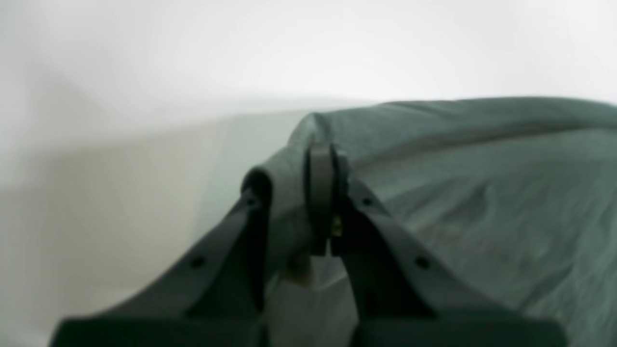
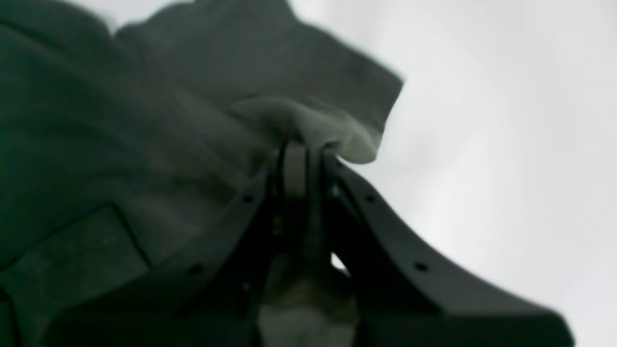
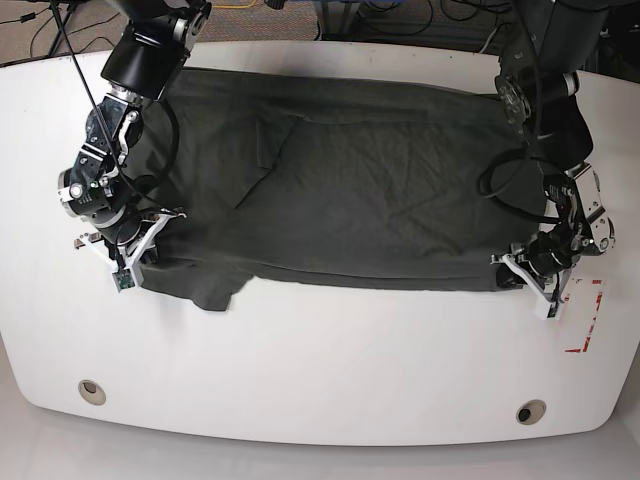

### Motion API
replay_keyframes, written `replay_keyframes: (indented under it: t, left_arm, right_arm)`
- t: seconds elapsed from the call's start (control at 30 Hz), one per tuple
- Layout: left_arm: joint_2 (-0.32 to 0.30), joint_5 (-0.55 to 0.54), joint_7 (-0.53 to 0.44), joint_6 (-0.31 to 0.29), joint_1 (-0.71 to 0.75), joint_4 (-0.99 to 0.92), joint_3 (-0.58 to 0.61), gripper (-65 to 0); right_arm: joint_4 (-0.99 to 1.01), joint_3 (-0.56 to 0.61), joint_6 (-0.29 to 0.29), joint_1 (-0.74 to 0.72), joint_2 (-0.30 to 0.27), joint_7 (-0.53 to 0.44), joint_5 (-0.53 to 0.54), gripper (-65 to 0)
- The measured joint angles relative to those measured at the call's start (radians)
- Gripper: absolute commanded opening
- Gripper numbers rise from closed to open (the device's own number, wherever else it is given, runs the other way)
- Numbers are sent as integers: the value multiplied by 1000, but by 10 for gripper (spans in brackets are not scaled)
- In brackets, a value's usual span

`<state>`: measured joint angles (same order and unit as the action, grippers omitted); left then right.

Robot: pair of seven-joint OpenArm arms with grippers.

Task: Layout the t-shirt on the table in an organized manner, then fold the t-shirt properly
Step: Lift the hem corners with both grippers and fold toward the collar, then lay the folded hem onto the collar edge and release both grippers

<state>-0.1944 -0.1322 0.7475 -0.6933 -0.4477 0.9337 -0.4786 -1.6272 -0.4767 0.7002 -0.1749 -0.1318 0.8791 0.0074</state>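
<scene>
The dark charcoal t-shirt lies spread wide across the far half of the white table, wrinkled, with a small flap hanging at its near left edge. My left gripper sits low at the shirt's near right corner, shut on the t-shirt's edge; in the left wrist view the cloth bunches between the closed fingers of the left gripper. My right gripper is at the near left corner, shut on a fold of the t-shirt. The right wrist view shows the right gripper pinching dark bunched fabric.
Two round grommet holes lie near the table's front edge. A red-and-white sticker is just in front of the left gripper. Cables run behind the table's far edge. Both arms reach in over the table's left and right ends.
</scene>
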Motion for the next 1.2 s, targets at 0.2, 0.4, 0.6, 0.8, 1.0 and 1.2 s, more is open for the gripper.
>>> replay_keyframes:
  t: [0.2, 0.4, 0.6, 0.8, 1.0, 1.2]
  left_arm:
    - [0, -2, 77, -3, 48, 158, -1, -649]
    - [0, -8, 157, -4, 98, 312, -1, -649]
    - [2, -13, 237, -8, 154, 466, -1, -649]
    - [-3, -16, 267, -7, 238, 606, -1, -649]
    - [-8, -22, 270, -10, 337, 711, 1, -649]
    - [-40, -23, 270, -11, 430, 772, -1, -649]
  right_arm:
    - [-98, -2, 0, 6, 19, 70, 0, -628]
    - [-224, 1, 4, 50, 24, 129, 8, -628]
    - [-319, 0, 5, 100, 42, 170, 13, -628]
    - [-356, -1, 6, 187, 43, 167, 21, -628]
    - [-355, -3, 3, 267, 43, 169, 19, -628]
    - [-354, -3, 7, 327, 46, 167, 22, -628]
